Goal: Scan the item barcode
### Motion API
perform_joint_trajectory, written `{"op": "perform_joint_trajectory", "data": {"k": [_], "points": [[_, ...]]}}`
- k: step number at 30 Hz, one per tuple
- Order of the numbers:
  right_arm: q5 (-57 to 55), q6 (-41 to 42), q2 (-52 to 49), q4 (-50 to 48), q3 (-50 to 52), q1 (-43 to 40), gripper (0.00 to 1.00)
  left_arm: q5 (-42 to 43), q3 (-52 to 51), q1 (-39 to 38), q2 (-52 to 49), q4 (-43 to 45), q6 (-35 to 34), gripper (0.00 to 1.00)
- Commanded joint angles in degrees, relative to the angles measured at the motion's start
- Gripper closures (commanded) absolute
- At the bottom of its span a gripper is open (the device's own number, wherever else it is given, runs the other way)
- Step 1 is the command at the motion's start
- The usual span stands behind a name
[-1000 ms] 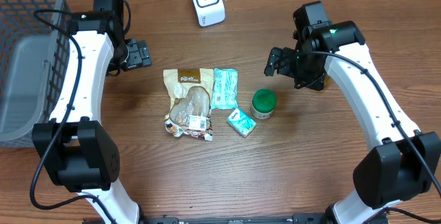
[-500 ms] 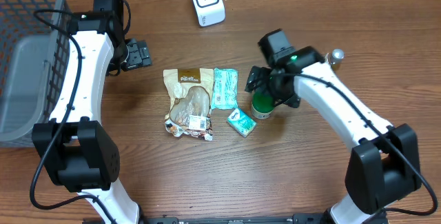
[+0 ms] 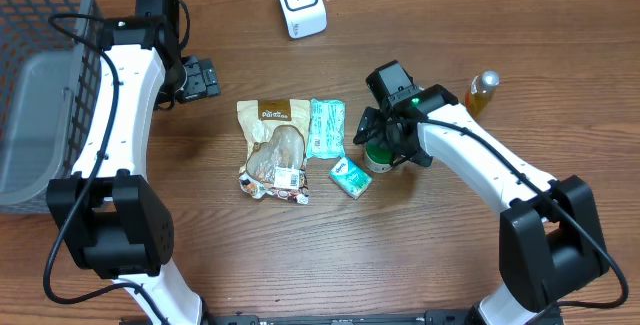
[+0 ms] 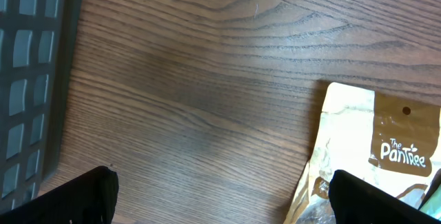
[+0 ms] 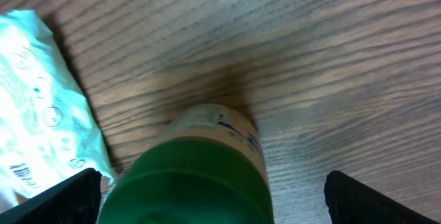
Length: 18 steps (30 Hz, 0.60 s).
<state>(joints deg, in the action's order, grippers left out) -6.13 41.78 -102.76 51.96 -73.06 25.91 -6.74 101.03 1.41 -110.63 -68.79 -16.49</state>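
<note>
Found the right tool (image 3: 378, 135) spread to its widest directly above the green-lidded jar (image 5: 189, 176), one finger to each side of the lid, gripping nothing yet. Found the left tool (image 3: 200, 77) equally wide and empty, well away from the jar, past the snack pouch (image 3: 273, 150) and close to the grey basket (image 3: 40, 85). Judged the jar to be the item picked for scanning; made it out upright on the bench (image 3: 420, 255), with the teal packet (image 3: 325, 127) just beside it on the left arm's side and the small teal box (image 3: 350, 178) near it on the side toward the robot's bases. Saw no barcode on the jar in any view, only small print on the label under the lid. Reckoned it best to lower straight down with both fingers past the lid's rim, to close on the body rather than the cap, to lift vertically before any sideways travel, and then to turn the label toward the white scanner (image 3: 300, 3), set well beyond the jar near the bench's far edge. Judged room tight on the packet side of the jar, with a risk of snagging the wrapper on the way down. Noted bare wood on the opposite side of the jar as far as the amber bottle (image 3: 481, 93), and an open lane from the jar up to the scanner.
</note>
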Motion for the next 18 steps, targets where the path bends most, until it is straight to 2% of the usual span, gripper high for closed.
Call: {"op": "perform_joint_trajectory", "data": {"k": [1, 18], "points": [[0.57, 0.17, -0.24, -1.27, 2.32, -0.02, 0.00, -0.74, 0.92, -0.33, 0.85, 0.07, 0.20, 0.00], [2.21, 0.00, -0.24, -3.23, 3.37, -0.02, 0.00, -0.74, 0.92, -0.33, 0.85, 0.07, 0.22, 0.00]]}}
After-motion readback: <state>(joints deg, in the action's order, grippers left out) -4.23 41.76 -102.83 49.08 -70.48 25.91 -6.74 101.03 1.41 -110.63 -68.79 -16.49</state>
